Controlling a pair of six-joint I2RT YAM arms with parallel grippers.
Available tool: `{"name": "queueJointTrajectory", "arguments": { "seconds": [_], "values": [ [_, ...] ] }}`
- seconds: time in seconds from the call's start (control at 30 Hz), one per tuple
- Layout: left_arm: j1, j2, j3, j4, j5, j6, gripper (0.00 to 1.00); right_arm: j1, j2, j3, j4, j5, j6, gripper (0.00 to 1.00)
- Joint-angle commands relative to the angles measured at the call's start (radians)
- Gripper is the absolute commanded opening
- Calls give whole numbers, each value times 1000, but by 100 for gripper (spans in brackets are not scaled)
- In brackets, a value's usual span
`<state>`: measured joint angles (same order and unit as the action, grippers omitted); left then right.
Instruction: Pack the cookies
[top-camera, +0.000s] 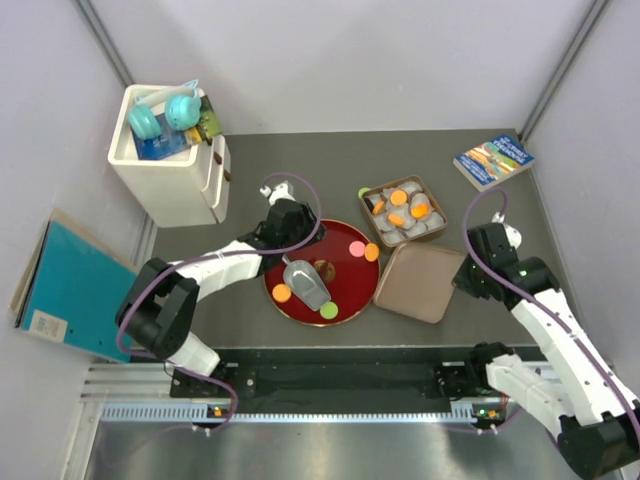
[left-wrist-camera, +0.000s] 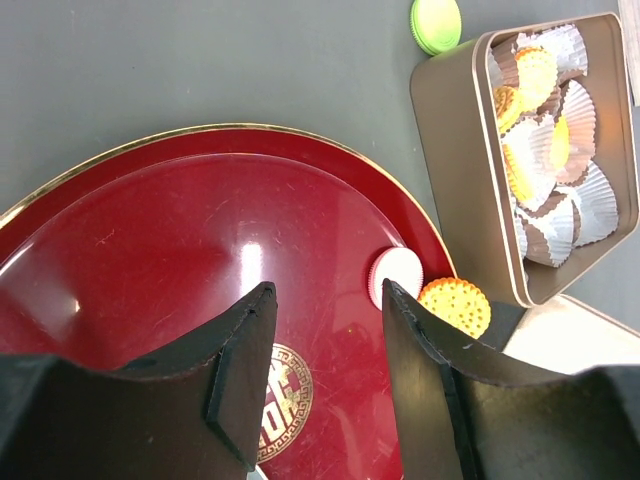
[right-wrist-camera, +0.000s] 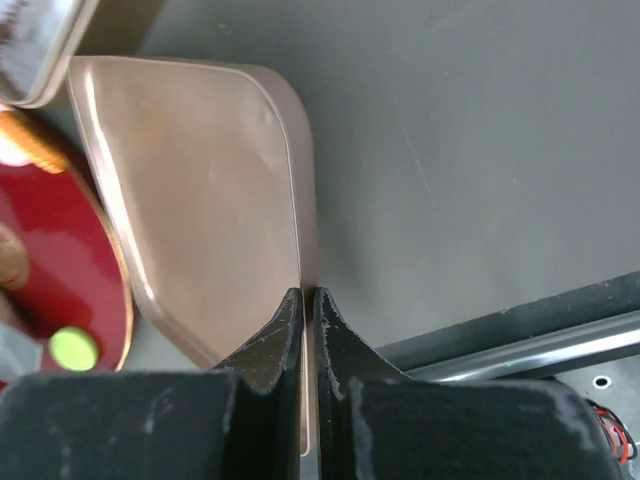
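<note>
- Grey table (top-camera: 300, 180), white walls (top-camera: 350, 60).
- The left pincer (left-wrist-camera: 328, 300) is part open over the red plate (left-wrist-camera: 180, 230); centre it on the pink cookie (top-camera: 358, 245) at the plate's 2 o'clock.
- The right pincer (right-wrist-camera: 308, 300) pinches the lid (right-wrist-camera: 200, 200) by its rim.

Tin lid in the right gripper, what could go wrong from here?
The right gripper holds the lid only by its thin rim, so it may slip or swing if lifted. The orange cookie sits at the rim of the red plate beside the lid; a swinging lid might knock it off.
</note>
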<state>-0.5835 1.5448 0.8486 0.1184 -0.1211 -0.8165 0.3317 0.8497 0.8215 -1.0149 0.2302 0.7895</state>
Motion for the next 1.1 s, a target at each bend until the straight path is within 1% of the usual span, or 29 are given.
{"name": "queueJointTrajectory", "arguments": {
  "seconds": [0.0, 0.3, 0.4, 0.5, 0.57, 0.6, 0.63, 0.67, 0.7, 0.73, 0.8, 0.83, 0.9, 0.93, 1.0, 1.03, 1.07],
  "values": [
    [-7, -49, 30, -10, -23, 13, 52, 13, -60, 111, -62, -22, -6, 0],
    [-10, -68, 43, -23, -37, 17, 52, 13, -113, 266, -146, -61, -26, 0],
    [-10, -78, 49, -14, -34, 20, 52, 13, -118, 285, -120, -81, -44, 0],
    [-7, -94, 64, 10, -28, 19, 53, 13, -121, 269, -47, -97, -65, 0],
    [-1, -112, 81, 27, -19, 27, 60, 13, -115, 252, 4, -98, -87, 0],
    [4, -120, 86, 42, 16, 39, 64, 13, -110, 246, 21, -106, -90, 0],
    [17, -130, 93, 82, 43, 43, 72, 13, -107, 231, 36, -115, -95, 0],
    [25, -135, 96, 102, 70, 46, 75, 13, -104, 228, 68, -123, -96, 0],
    [36, -141, 98, 125, 160, 50, 78, 13, -101, 225, 79, -138, -96, 0],
    [59, -149, 90, 209, 207, 51, 80, 13, -95, 220, 90, -143, -95, 0],
    [79, -150, 75, 317, 323, 51, 81, 13, -86, 220, 117, -172, -93, 0],
    [92, -146, 66, 401, 421, 53, 81, 13, -77, 222, 124, -183, -88, 0],
    [102, -135, 66, 463, 492, 57, 81, 13, -67, 231, 133, -209, -82, 0],
    [105, -120, 61, 534, 567, 57, 81, 13, -58, 238, 133, -216, -78, 0],
    [109, -106, 41, 619, 618, 33, 81, 12, -51, 261, 122, -227, -73, 0],
    [113, -98, 6, 679, 645, 17, 81, 13, -44, 272, 112, -226, -69, 0],
    [114, -94, -15, 804, 655, -12, 81, 12, -34, 283, 104, -226, -70, 0]
  ]
}}
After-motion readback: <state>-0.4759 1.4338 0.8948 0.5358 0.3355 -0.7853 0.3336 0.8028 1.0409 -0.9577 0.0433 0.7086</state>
